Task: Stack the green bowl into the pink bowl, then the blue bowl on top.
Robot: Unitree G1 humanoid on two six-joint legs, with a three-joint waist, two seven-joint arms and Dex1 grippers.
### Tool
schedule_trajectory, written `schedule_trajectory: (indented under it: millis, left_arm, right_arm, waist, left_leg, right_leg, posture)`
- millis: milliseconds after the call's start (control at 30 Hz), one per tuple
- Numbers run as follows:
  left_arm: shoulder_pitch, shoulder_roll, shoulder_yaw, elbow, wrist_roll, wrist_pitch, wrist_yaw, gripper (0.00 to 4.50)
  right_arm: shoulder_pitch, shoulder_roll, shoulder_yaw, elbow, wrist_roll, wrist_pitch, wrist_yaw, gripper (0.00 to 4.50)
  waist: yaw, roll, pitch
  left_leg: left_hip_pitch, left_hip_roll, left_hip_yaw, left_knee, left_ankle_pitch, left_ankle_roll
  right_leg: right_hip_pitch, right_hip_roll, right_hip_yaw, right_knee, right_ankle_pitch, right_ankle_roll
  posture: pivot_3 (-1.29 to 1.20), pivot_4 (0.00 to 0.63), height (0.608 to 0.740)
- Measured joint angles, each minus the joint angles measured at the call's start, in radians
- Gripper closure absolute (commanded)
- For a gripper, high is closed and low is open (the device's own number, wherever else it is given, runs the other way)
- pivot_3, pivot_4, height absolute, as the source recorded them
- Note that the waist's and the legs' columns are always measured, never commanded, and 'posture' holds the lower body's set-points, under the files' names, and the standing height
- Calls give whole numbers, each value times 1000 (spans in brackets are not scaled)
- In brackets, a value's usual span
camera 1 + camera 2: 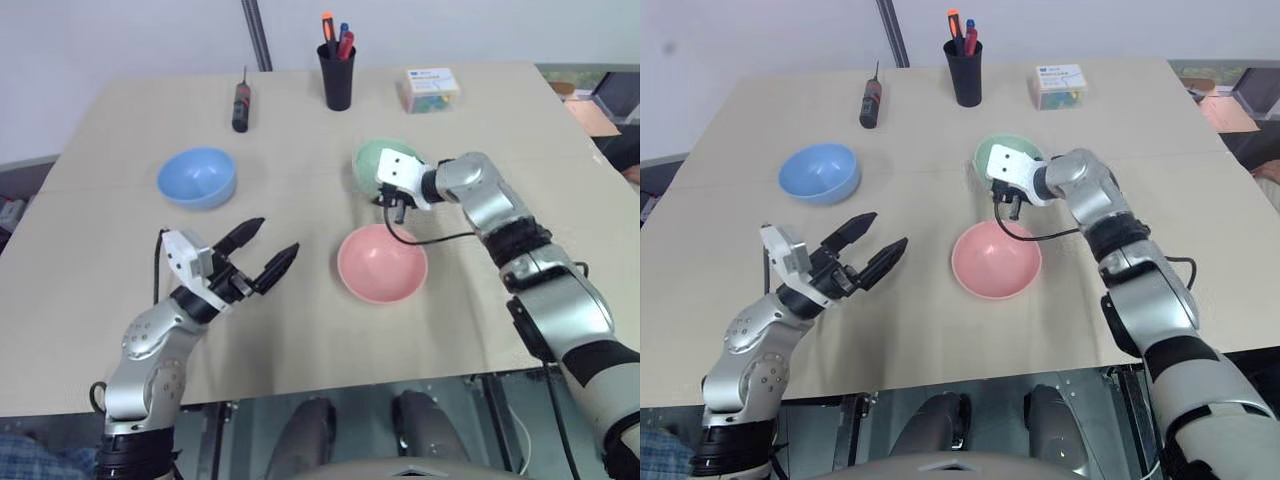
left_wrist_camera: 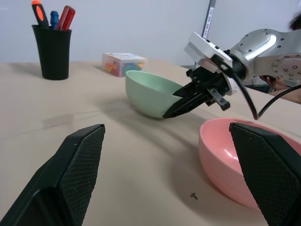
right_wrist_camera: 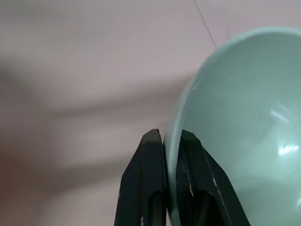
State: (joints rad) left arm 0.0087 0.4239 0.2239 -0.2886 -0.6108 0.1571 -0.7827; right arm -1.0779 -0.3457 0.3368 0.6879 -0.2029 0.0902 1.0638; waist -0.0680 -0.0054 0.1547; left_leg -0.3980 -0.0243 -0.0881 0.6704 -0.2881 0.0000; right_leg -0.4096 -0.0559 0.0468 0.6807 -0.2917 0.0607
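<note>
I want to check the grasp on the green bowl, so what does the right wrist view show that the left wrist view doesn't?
The right wrist view alone gives the close look: one black finger outside the rim of the green bowl and one inside, pinching the wall. The left wrist view alone takes in the pink bowl, the black pen cup, a clear box and the open left gripper. Both show the right gripper shut on the green bowl's rim.

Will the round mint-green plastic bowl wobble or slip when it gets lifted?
Probably a little. The right gripper pinches only the rim of the round mint-green plastic bowl, so it may tilt. Its smooth, shiny wall could slip. It looks thin and likely light and stiff.
</note>
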Motion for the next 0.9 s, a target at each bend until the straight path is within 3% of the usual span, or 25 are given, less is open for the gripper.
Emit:
schedule_trajectory:
  millis: [167, 267, 500, 600, 633, 867, 900]
  left_arm:
    - [-5, -19, -7, 5, 1, -30, -14, 0]
    - [-29, -38, -32, 29, 2, -45, -29, 0]
    - [-91, -37, -41, 103, 3, -70, -75, 0]
    - [-116, -36, -42, 130, 12, -77, -94, 0]
    - [-130, -36, -42, 144, 15, -77, -101, 0]
    - [-155, -36, -48, 169, 18, -74, -130, 0]
    - [-165, -35, -49, 176, 20, -69, -127, 0]
  right_arm:
    - [115, -156, -4, -429, 95, 90, 179, 4457]
    - [192, -251, -12, -758, 197, 238, 277, 4457]
    - [315, -361, 6, -1127, 320, 429, 326, 4457]
    - [331, -360, 37, -1183, 322, 472, 283, 3523]
    - [331, -358, 42, -1189, 320, 484, 260, 2954]
    - [323, -358, 32, -1183, 326, 563, 172, 174]
    - [324, -358, 5, -1189, 359, 610, 166, 174]
  waist:
    - [8, 0, 0]
    - [11, 0, 0]
    - [29, 0, 0]
    - [29, 0, 0]
    - [30, -1, 0]
    - [31, -1, 0]
    - [31, -1, 0]
  left_leg:
    - [0, 0, -1, 0, 0, 0]
    - [0, 0, -1, 0, 0, 0]
    - [0, 0, -2, 3, 0, 0]
    - [0, -1, -2, 3, 0, 0]
    - [0, -1, -2, 4, 0, 0]
    - [0, -1, -2, 4, 0, 0]
    - [0, -1, -2, 4, 0, 0]
  right_leg:
    - [0, -1, -1, 0, 0, 0]
    - [0, -4, -1, 0, 0, 0]
    - [1, -5, -2, 1, 0, 0]
    - [2, -5, -2, 1, 0, 0]
    - [2, -4, -2, 1, 0, 0]
    - [2, -4, -3, 1, 0, 0]
    - [2, -5, -3, 1, 0, 0]
  posture:
    - [0, 150, 740]
    - [0, 150, 740]
    - [0, 150, 740]
    - [0, 150, 740]
    - [0, 150, 740]
    - [0, 150, 740]
    - [0, 150, 740]
